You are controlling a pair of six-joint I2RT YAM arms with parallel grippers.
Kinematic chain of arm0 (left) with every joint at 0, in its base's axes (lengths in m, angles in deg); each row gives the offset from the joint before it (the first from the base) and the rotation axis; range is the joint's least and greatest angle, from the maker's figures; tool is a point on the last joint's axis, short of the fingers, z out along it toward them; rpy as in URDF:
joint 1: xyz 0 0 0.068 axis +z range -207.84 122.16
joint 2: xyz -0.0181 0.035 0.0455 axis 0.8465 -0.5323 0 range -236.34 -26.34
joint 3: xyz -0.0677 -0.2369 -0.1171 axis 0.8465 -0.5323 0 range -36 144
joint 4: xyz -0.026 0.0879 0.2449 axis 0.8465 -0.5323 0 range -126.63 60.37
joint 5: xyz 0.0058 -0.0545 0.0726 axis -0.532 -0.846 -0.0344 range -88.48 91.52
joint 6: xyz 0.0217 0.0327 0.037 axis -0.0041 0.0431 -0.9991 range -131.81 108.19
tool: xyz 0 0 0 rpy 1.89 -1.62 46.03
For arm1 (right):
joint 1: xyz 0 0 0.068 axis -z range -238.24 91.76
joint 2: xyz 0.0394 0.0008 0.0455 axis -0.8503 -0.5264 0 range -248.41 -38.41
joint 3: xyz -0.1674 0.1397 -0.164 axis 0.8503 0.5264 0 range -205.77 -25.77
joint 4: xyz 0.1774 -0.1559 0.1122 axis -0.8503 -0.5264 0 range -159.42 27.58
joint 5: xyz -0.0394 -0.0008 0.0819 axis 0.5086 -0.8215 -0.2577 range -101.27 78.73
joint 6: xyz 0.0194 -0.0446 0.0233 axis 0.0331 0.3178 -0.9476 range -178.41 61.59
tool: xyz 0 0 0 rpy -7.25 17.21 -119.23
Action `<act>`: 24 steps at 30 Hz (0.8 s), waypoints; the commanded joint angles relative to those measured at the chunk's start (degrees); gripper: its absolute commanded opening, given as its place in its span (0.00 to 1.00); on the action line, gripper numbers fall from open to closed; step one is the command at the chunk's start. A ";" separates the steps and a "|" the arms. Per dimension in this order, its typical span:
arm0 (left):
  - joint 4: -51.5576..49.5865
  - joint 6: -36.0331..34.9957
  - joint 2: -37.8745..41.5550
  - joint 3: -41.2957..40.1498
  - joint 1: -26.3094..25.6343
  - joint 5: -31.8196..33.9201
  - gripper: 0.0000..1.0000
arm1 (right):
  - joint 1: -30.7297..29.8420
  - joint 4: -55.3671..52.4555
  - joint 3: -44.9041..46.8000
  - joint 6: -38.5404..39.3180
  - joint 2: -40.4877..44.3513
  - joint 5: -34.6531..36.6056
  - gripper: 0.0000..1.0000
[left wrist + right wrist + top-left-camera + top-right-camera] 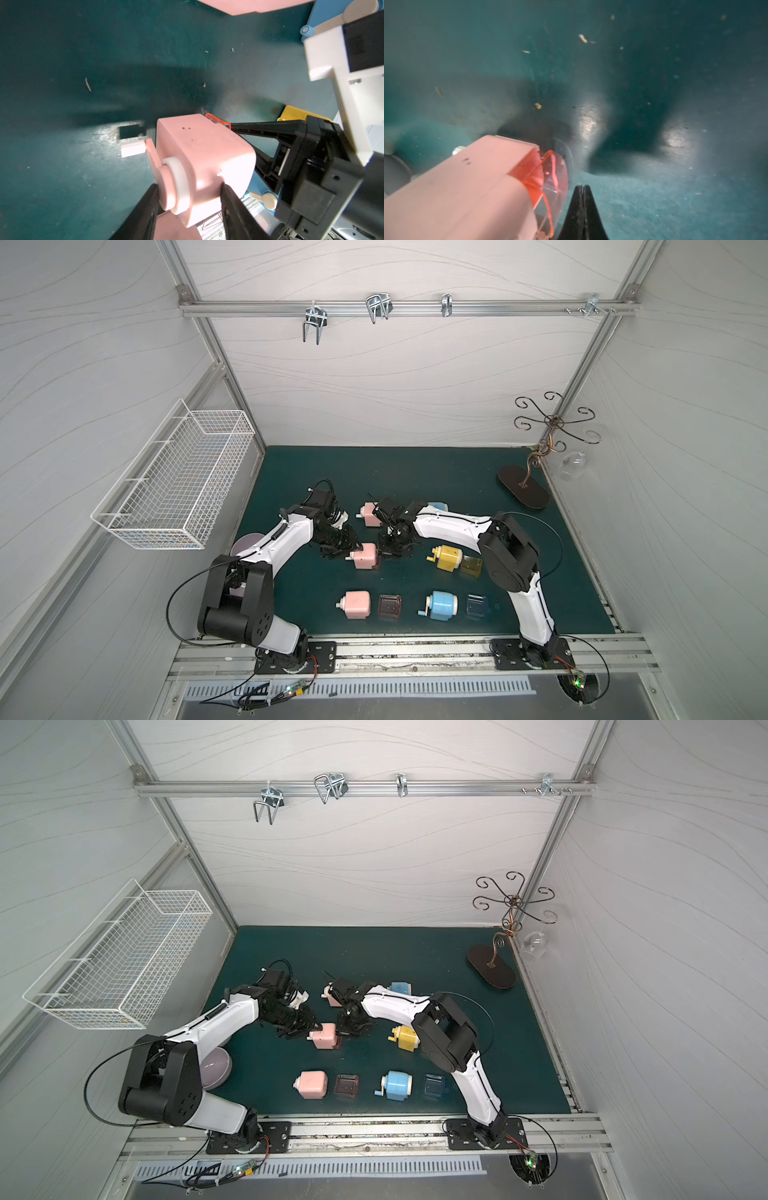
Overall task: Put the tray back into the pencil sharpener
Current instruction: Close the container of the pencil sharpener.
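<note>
By the near edge of the green mat (415,472) we count a pink plastic sharpener (355,605), a red tray (389,606), a blue sharpener (442,605) and a blue tray (477,605). Mid-mat, our left claw (189,185) pinches a second pink sharpener (203,149); its clear red tray (550,182) pokes out. Our right claw (582,187), pressed together, sits just beside that tray. Farther back stand another pink sharpener and a blue one.

No legible text or labels
</note>
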 commanded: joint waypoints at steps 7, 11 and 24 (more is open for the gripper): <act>-0.19 -0.28 -1.74 0.34 -0.73 0.90 0.51 | -0.43 2.58 -1.95 -0.91 -0.67 -2.16 0.00; -0.26 -0.30 -1.74 0.33 -0.73 0.80 0.51 | -0.63 3.37 -2.19 -1.18 -1.06 -3.11 0.00; -0.19 -0.30 -1.94 0.29 -0.82 0.76 0.51 | -1.22 5.35 -3.53 -2.05 -1.86 -5.82 0.00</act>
